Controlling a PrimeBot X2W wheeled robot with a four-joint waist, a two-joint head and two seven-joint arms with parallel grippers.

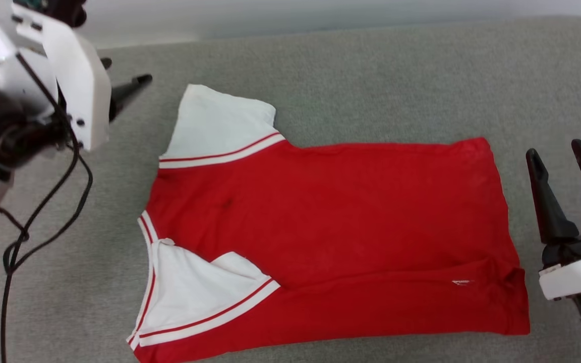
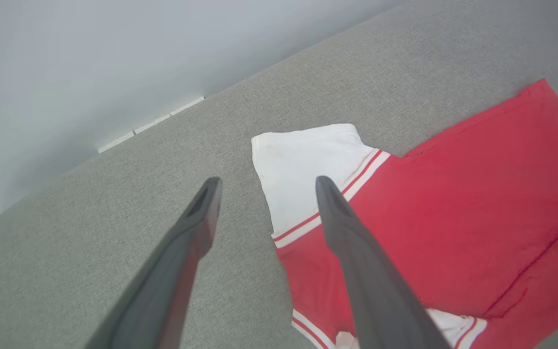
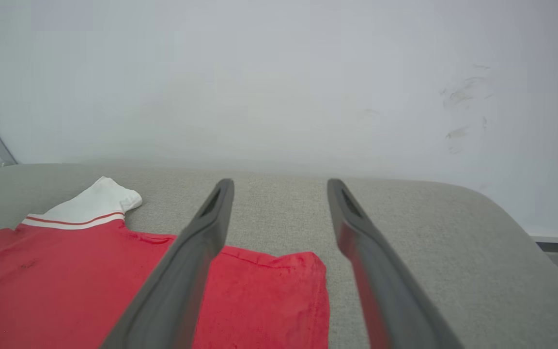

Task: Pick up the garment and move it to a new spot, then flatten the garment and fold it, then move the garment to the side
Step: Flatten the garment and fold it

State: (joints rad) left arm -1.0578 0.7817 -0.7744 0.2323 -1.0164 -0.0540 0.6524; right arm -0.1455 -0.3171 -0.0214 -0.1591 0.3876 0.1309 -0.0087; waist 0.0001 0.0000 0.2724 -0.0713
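The garment (image 1: pixel 321 217) lies flat on the grey cushion, collar end to the left and hem to the right, plain red side up. Its near long edge is folded over, so the near white sleeve (image 1: pixel 194 287) rests on the red body, while the far sleeve (image 1: pixel 220 126) sticks out. My left gripper (image 1: pixel 124 70) hovers open off the far-left corner, above and beside that sleeve (image 2: pixel 303 174); its fingers (image 2: pixel 268 182) hold nothing. My right gripper (image 1: pixel 557 151) stands open just right of the hem (image 3: pixel 279 291), fingers (image 3: pixel 280 183) empty.
The grey upholstered surface (image 1: pixel 371 75) runs back to a pale wall (image 3: pixel 279 72). Its rounded edge (image 3: pixel 526 228) drops away on the right. A black cable (image 1: pixel 43 212) hangs from my left arm over the cushion's left part.
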